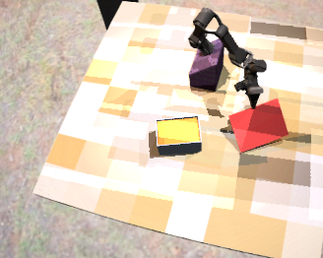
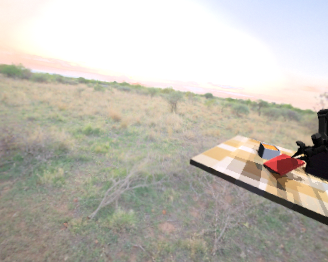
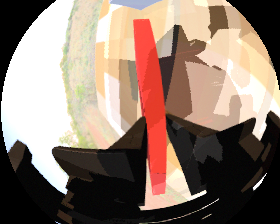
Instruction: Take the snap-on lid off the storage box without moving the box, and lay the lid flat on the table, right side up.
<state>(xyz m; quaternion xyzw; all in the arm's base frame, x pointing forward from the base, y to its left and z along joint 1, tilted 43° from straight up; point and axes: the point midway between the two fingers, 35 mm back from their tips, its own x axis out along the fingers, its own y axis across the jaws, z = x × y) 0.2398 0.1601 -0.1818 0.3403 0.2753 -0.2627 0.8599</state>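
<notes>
The storage box (image 1: 179, 149) (image 2: 270, 155) has dark blue-grey walls and stands open, its yellow-orange inside showing; a bit of it shows at the top of the wrist view (image 3: 140, 4). The red lid (image 1: 260, 127) (image 2: 283, 164) (image 3: 151, 85) is off the box, to its right in the top view. My gripper (image 1: 254, 106) (image 3: 155, 120) is shut on one edge of the lid. The lid slants, with a shadow under it, and looks held off the table; whether its low edge touches is hard to tell. The wrist view shows it almost edge-on between the fingers.
The arm rises from behind a dark purple block (image 1: 206, 72) (image 2: 323, 164) on the patterned table (image 1: 186, 224) (image 2: 216, 169). A black post (image 1: 116, 4) stands beyond the table's far left edge. Shadows lie across the table around the lid.
</notes>
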